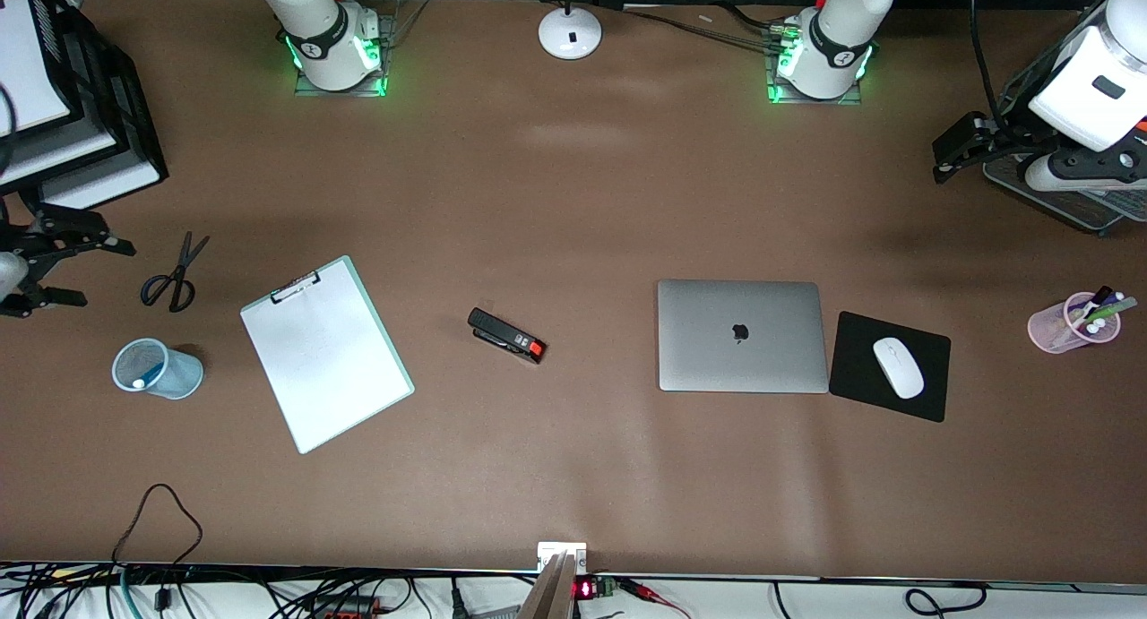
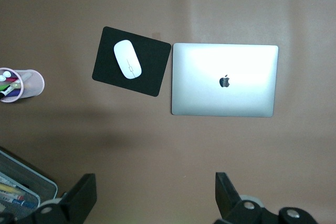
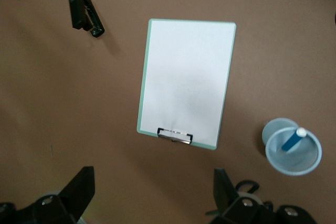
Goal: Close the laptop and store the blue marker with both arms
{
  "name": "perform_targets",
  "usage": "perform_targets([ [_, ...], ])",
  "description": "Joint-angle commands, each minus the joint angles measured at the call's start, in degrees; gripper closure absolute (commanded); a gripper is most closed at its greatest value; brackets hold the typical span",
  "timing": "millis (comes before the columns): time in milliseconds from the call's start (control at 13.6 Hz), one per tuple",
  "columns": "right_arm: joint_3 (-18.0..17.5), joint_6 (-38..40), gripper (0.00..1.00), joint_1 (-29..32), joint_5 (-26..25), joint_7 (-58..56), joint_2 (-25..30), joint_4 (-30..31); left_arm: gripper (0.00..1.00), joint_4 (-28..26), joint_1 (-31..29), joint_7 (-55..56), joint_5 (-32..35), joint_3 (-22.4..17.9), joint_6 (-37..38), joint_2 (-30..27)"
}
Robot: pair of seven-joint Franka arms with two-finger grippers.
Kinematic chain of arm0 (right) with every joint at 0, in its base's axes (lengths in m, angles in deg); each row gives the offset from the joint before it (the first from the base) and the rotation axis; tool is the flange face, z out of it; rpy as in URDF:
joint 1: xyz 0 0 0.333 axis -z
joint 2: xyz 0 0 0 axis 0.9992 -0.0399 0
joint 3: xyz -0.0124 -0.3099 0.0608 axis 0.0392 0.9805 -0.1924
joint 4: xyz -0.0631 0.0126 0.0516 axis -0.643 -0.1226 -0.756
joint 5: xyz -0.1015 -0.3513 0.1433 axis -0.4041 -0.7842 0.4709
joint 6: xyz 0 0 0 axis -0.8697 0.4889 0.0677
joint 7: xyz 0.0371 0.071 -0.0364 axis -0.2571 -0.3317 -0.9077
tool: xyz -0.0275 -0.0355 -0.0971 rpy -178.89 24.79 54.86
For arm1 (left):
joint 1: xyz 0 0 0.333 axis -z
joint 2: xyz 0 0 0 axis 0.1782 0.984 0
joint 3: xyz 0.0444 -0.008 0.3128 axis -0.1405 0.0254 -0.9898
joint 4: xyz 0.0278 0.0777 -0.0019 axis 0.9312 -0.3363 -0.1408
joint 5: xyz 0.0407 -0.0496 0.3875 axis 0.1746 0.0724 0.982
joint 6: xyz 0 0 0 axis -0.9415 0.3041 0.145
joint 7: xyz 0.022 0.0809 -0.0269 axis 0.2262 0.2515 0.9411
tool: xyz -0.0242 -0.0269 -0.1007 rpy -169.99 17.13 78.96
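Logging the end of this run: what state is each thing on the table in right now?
laptop: lid shut, flat on the table.
blue marker: standing tilted inside the blue cup.
left gripper: open, holding nothing, high over the table.
right gripper: open, holding nothing, high over the table.
stapler: closed, lying between clipboard and laptop.
scissors: blades partly open.
mouse: resting on the mouse pad.

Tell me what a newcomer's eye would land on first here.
Probably the laptop, shut flat beside a black mouse pad with a white mouse. Next, the clipboard toward the right arm's end, and beside it the blue cup with the blue marker standing in it. Both grippers, left and right, hang open above the table.
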Motion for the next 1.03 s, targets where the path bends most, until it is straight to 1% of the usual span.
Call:
perform_targets([
  [0,0.03,1.58,0.00,-3.35,-2.96,11.06,1.86,1.08,0.00,-0.17,-0.36,-1.36,-1.09,-0.17,0.65,-0.89],
  [148,0.12,1.76,0.00,-6.51,-8.30,18.54,2.74,1.08,0.00,-0.17,-0.45,-1.28,-1.09,-0.34,0.65,-0.89],
  [221,0.03,2.54,0.00,-7.13,-10.76,22.49,3.97,1.08,0.00,-0.17,-0.45,-1.36,-1.09,-0.43,0.73,-0.98],
  [295,-0.05,4.46,0.00,-7.14,-11.83,26.79,5.02,1.08,0.00,-0.17,-0.45,-1.37,-1.09,-0.52,0.73,-0.98],
  [369,-0.23,5.35,0.00,-7.05,-12.71,31.10,6.77,1.69,0.00,-0.17,-0.45,-1.37,-1.09,-0.52,0.65,-0.98],
  [443,-0.23,5.62,0.00,-6.70,-13.59,34.62,8.36,3.61,0.00,-0.17,-0.45,-1.37,-1.09,-0.61,0.65,-0.98],
  [516,-0.23,5.54,0.00,-6.35,-14.47,36.74,9.68,4.50,0.00,-0.08,-0.45,-1.37,-1.09,-0.61,0.65,-0.98],
  [590,-0.32,5.19,0.00,-5.48,-15.26,37.20,10.30,4.85,0.00,-0.08,-0.45,-1.37,-1.09,-0.61,0.65,-0.98],
  [738,0.03,3.00,0.00,-5.29,-15.97,38.86,13.28,8.35,0.00,0.01,-0.45,-1.37,-1.09,-0.61,0.38,-0.89],
  [811,-0.14,2.73,0.00,-5.38,-15.97,42.62,13.99,8.89,0.00,0.01,-0.45,-1.37,-1.09,-0.61,0.30,-0.89],
  [959,-0.14,2.55,0.00,-5.55,-16.06,44.06,14.70,9.68,0.00,0.01,-0.45,-1.37,-1.09,-0.61,0.29,-0.89],
])
